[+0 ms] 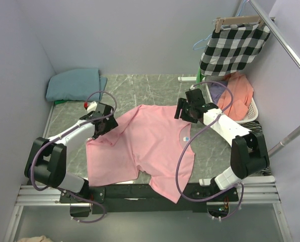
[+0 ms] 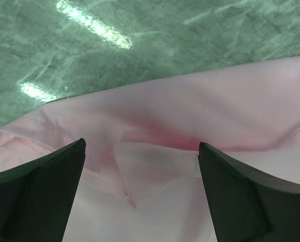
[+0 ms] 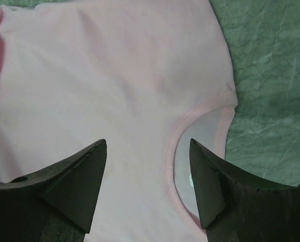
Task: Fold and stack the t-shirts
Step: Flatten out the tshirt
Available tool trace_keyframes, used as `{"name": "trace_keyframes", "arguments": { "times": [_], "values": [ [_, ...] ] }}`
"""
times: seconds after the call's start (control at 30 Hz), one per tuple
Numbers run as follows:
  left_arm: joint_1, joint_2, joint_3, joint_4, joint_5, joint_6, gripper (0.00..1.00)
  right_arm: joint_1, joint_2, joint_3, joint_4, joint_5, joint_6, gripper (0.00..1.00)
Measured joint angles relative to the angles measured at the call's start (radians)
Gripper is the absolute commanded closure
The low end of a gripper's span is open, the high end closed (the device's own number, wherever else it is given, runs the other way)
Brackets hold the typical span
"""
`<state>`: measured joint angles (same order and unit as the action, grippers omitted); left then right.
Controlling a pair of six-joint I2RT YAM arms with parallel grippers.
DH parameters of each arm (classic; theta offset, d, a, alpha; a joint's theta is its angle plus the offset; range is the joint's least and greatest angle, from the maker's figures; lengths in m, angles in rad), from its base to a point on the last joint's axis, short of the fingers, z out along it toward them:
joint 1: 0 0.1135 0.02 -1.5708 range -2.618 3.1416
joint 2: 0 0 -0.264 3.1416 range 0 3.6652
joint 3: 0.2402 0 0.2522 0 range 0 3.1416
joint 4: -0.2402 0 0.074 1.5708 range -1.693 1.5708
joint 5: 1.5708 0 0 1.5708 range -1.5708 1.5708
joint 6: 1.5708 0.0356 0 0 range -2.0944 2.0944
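At upper left a folded teal t-shirt (image 1: 73, 83) lies on the surface (image 1: 140, 91); mid-frame the pink t-shirt (image 1: 150, 146) lies spread, left fingers (image 2: 39, 186) apart over its hem end, right fingers (image 3: 64, 191) apart over its collar (image 3: 166, 161)

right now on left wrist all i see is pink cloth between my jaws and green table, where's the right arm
observer: the right jaws stand open over the collar of the pink t-shirt, on the side away from you.
operator: any other shirt around
observer: a teal t-shirt lies in the far left corner and looks folded.
operator: is the pink one all on the table
observer: no, its near corner drapes over the black rail at the table's near edge.
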<state>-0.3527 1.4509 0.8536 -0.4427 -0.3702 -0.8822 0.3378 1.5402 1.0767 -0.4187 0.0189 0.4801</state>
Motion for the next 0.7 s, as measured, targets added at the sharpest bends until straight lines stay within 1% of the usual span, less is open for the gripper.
{"name": "trace_keyframes", "arguments": {
  "times": [0.17,0.37,0.4,0.47,0.5,0.57,0.6,0.67,0.7],
  "values": [
    [0.007,0.002,-0.03,0.062,0.071,0.029,0.06,0.0,0.0,0.0,-0.002,0.018,-0.003,0.27],
    [0.011,0.013,-0.059,0.119,0.143,0.047,0.18,-0.003,-0.001,-0.002,-0.003,0.029,-0.003,0.27],
    [0.011,0.017,-0.061,0.126,0.149,0.05,0.22,-0.005,-0.001,-0.004,-0.003,0.032,-0.003,0.27],
    [0.013,0.033,-0.066,0.143,0.167,0.054,0.28,-0.008,-0.001,-0.005,-0.005,0.038,-0.003,0.27],
    [0.013,0.037,-0.069,0.15,0.172,0.055,0.38,-0.01,-0.002,-0.006,-0.006,0.041,-0.003,0.28],
    [0.016,0.042,-0.074,0.151,0.182,0.057,0.49,-0.012,-0.005,-0.008,-0.006,0.047,-0.003,0.29],
    [0.016,0.042,-0.075,0.151,0.185,0.056,0.56,-0.013,-0.009,-0.012,-0.006,0.05,-0.003,0.3],
    [0.018,0.042,-0.075,0.151,0.186,0.059,0.63,-0.016,-0.018,-0.024,-0.006,0.057,-0.003,0.3],
    [0.018,0.042,-0.075,0.15,0.185,0.058,0.69,-0.018,-0.023,-0.032,-0.006,0.062,-0.003,0.3]
  ]
}}
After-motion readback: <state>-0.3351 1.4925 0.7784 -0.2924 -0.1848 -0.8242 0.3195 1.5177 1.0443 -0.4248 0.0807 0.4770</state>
